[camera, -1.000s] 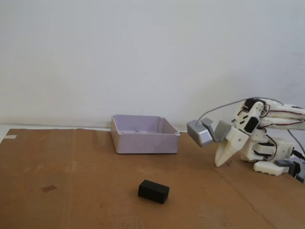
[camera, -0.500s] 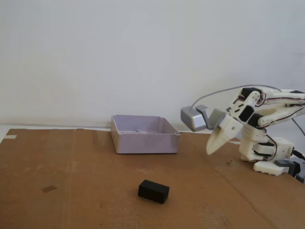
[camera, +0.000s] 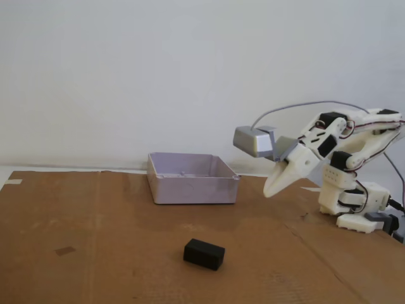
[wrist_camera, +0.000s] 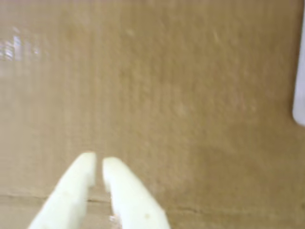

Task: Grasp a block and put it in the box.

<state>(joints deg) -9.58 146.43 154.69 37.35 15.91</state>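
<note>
Fixed view shows the block (camera: pixel 204 254) lying alone on the cardboard table (camera: pixel 95 253), near its front edge and about midway along it. Nothing touches the block. The box (camera: pixel 192 185) sits behind it toward the back edge, empty as far as its walls allow one to see. Off to the right, the gripper (camera: pixel 270 189) hangs in the air above the table, beside the box's right wall and well apart from the block, its tip pointing down and left.

Wrist view shows the two fingers (wrist_camera: pixel 71 191) nearly together with only a thin slit between them, holding nothing; bare cardboard lies below, with a sliver of the box (wrist_camera: pixel 299 95) at the right edge.

By my judgement the reach toward the block is in hand. Next, the jaws must spread, then travel forward and down to straddle the block.
</note>
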